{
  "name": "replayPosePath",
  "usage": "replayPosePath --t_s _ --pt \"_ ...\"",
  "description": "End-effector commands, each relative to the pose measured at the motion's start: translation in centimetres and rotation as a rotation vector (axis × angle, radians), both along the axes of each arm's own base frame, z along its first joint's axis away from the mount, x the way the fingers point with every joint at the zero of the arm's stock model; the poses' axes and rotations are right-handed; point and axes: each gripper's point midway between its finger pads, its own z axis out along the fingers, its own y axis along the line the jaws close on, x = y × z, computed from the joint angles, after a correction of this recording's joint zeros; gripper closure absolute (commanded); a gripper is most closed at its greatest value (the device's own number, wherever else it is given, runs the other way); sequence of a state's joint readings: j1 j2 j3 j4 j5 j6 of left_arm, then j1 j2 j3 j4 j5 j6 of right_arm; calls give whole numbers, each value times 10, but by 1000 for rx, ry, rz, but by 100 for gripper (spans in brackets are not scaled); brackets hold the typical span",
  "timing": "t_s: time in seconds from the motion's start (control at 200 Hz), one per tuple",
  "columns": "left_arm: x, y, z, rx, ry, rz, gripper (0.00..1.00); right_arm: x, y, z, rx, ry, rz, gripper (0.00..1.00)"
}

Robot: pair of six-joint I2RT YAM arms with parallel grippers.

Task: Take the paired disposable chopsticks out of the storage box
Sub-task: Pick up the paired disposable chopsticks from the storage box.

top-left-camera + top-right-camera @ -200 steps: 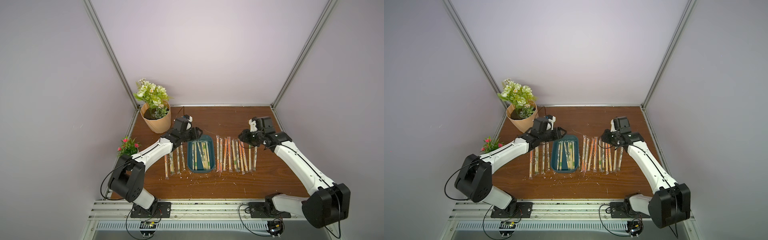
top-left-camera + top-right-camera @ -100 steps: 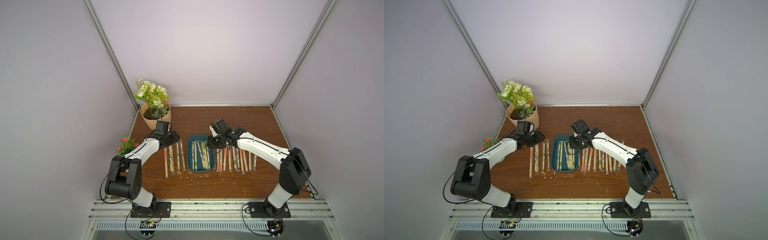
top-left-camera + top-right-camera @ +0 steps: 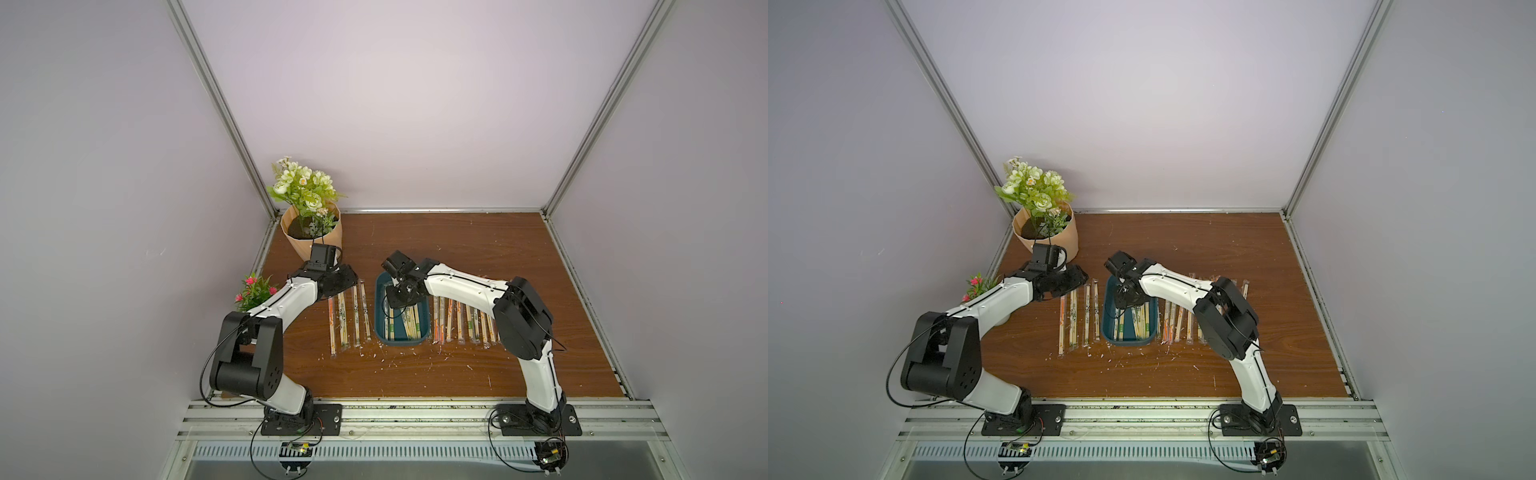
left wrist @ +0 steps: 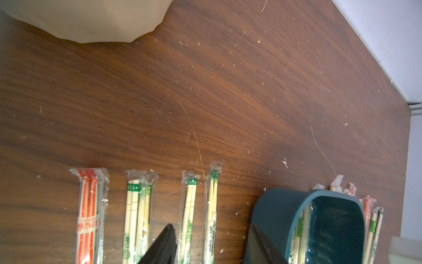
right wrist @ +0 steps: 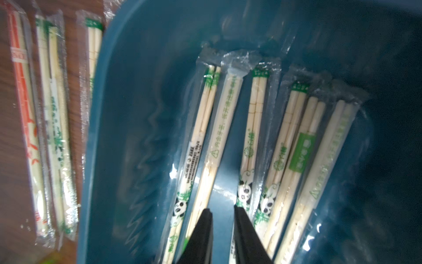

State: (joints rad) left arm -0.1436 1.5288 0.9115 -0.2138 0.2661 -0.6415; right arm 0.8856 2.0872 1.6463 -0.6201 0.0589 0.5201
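Observation:
The storage box (image 3: 379,316) (image 3: 1129,343) is a dark teal tray at mid-table holding several paired disposable chopsticks (image 3: 409,326) (image 5: 255,118) in clear sleeves with green and panda print. My right gripper (image 3: 397,301) (image 3: 1125,303) (image 5: 222,211) reaches down into the box's far half. Its jaws stand a narrow gap apart, with bare box floor between the tips and a sleeve close on either side. My left gripper (image 3: 347,284) (image 4: 212,246) hovers open over the far ends of the sleeves lying left of the box (image 4: 274,210), holding nothing.
A row of sleeved chopsticks (image 3: 349,316) lies on the table left of the box and a longer row (image 3: 461,320) right of it. A peach flower pot (image 3: 311,237) stands at the back left, close behind my left wrist. A small pink-flowered plant (image 3: 253,291) sits beside the left arm.
My right arm swung left from the right-hand row and lowered into the box, its jaws narrowing. My left gripper drew back from the box to the left-hand row.

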Motion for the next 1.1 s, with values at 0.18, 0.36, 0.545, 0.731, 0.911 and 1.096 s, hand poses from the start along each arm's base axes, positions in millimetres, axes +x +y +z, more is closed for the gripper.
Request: replayPosePath --t_s 0.18,0.36,0.545,0.731,0.911,1.096 --pt "-4 3 -4 3 7 -11 46 1 -13 -8 -94 -9 7 73" --pt "-5 4 -4 6 7 -10 46 -1 -12 -18 -110 6 15 72" --pt "-6 4 -7 1 11 -7 46 0 -10 -23 -118 11 20 72" --pt "-6 5 -7 1 10 -6 46 0 -8 -29 -134 20 30 72" --pt "-6 5 -7 -3 6 -4 46 -1 -11 -35 -184 20 33 70" --pt "-6 4 -7 -6 5 -1 47 -4 -17 -45 -232 36 29 73"
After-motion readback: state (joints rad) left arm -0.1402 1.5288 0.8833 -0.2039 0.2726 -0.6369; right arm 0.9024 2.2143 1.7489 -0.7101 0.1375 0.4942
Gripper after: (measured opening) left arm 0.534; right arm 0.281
